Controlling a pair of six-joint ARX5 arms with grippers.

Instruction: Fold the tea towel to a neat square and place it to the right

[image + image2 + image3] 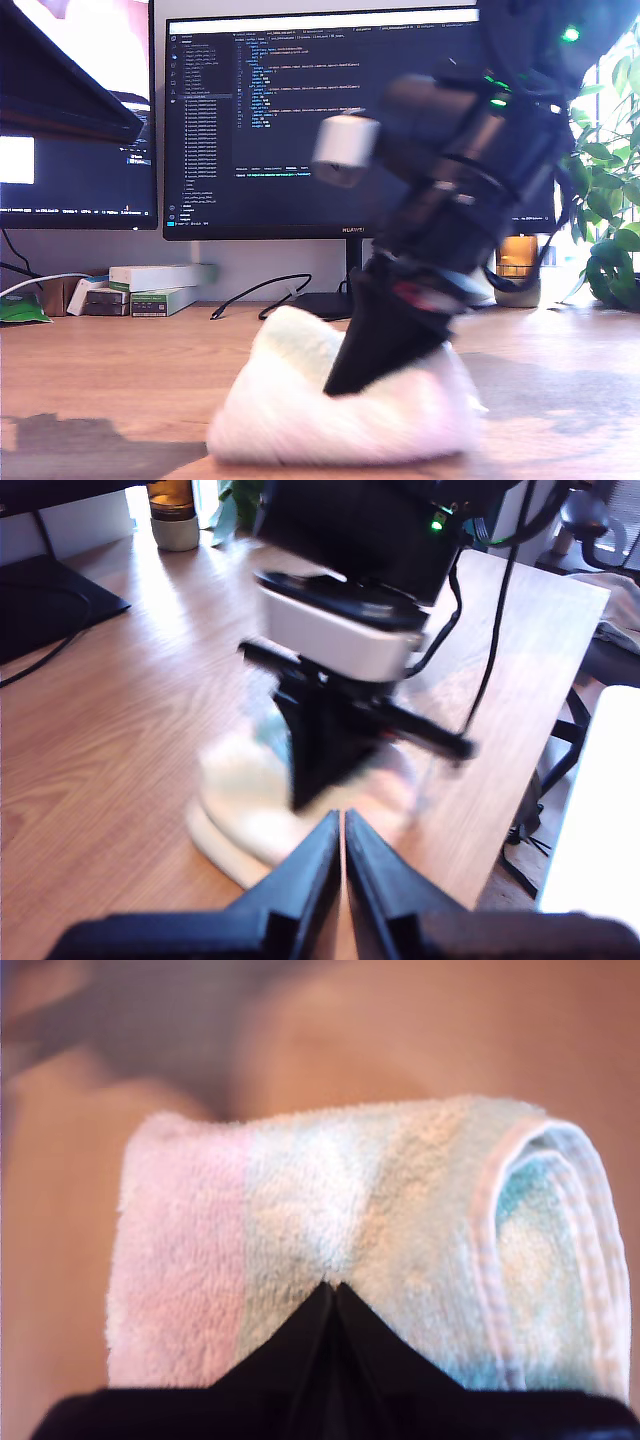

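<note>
A fluffy tea towel (300,410), white with pale pink and mint-green bands, is lying bunched and partly folded on a wooden desk (100,380), near the front edge in the exterior view, slightly right of centre. My second gripper (333,1290) is reaching down into it with its jaws closed together, pinching the towel's top fold. My first gripper (343,825) is hovering just behind, its jaws pressed together on nothing, looking at the other arm. Monitors (300,120) are glowing at the far side of the desk.

The folding step seems to be ending, with the carry to the right coming next. That calls for a firm pinch through every layer, so the folds are not falling open.
</note>
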